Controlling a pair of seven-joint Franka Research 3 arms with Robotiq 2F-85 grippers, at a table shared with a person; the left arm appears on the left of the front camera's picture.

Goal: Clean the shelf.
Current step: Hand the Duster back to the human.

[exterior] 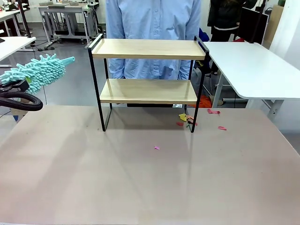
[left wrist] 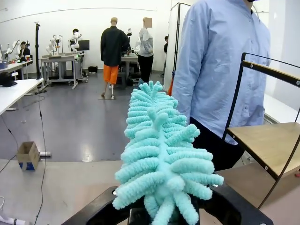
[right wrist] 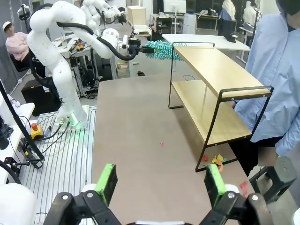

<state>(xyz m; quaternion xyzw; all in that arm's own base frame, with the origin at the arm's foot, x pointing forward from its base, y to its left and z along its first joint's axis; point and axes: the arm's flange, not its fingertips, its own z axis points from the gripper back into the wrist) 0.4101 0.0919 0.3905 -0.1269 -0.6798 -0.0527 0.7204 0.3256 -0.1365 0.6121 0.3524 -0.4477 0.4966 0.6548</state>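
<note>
- Left pincer (right wrist: 138,48) pinches a fluffy end of a teal chenille duster (exterior: 37,71); we see it held raised beyond the bench's left edge, well apart from the shelf (exterior: 147,82), its tip pointing toward the upper board.
- Right pincer (right wrist: 159,183) stands spread wide, its green pads (right wrist: 107,183) holding nothing, above the near part of the bench (exterior: 140,178).
- We find the shelf upright at the far middle of the bench, two light wooden boards in a black frame, both boards bare.
- Small scraps (exterior: 186,119), red and yellow, lie on the bench beside the shelf's right front leg; one pink scrap (exterior: 157,147) lies nearer us.
- Behind the shelf stands a person in a light blue shirt (exterior: 152,28).
</note>
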